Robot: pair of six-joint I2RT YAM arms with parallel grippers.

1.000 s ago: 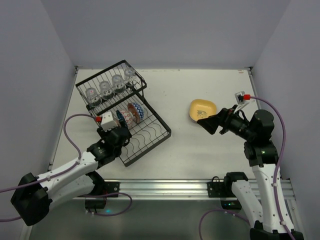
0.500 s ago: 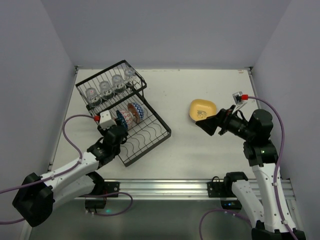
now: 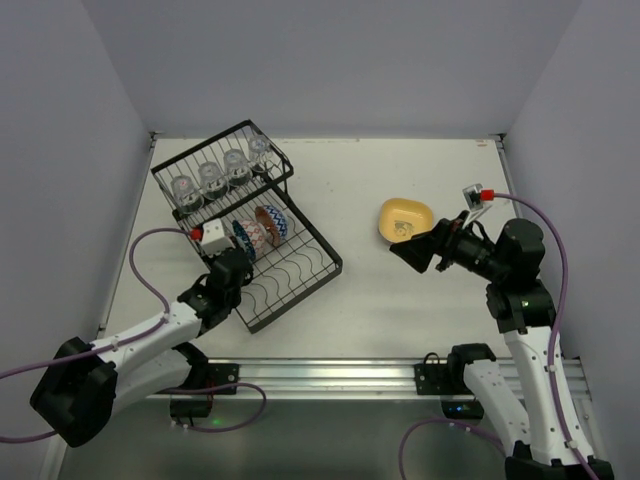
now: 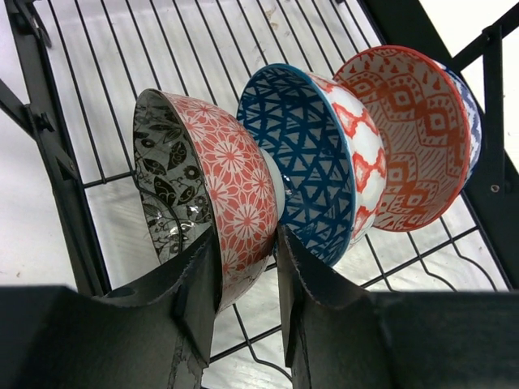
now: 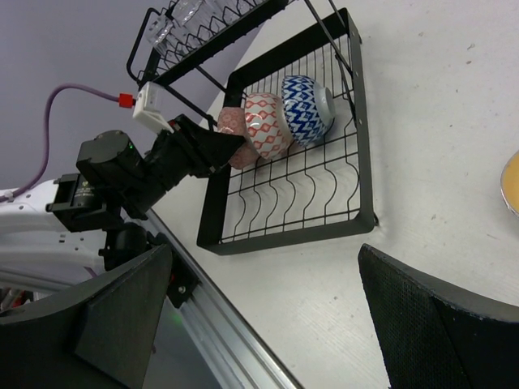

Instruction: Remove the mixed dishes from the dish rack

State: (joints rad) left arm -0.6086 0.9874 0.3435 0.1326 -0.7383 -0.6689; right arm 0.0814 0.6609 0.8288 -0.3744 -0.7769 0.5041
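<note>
The black wire dish rack (image 3: 300,275) lies at the left of the table. Several clear glass cups (image 3: 212,178) stand in its basket section. Three patterned bowls stand on edge in the tray section: pink (image 4: 231,174), blue (image 4: 304,162) and red-brown (image 4: 405,130). My left gripper (image 4: 247,259) is shut on the pink bowl's wall, one finger inside, one between it and the blue bowl. The yellow plate (image 3: 405,218) lies on the table at the right. My right gripper (image 3: 415,247) hovers open and empty beside it. Purple and tan plates are out of view.
The rack's raised black frame (image 4: 57,162) rises just left of my left fingers. The wavy wire dividers (image 5: 284,203) take up the near part of the tray. White table lies between the rack and the yellow plate. Grey walls close in on three sides.
My left gripper has moved forward into the rack, up to the pink bowl. The right arm has hardly moved.
</note>
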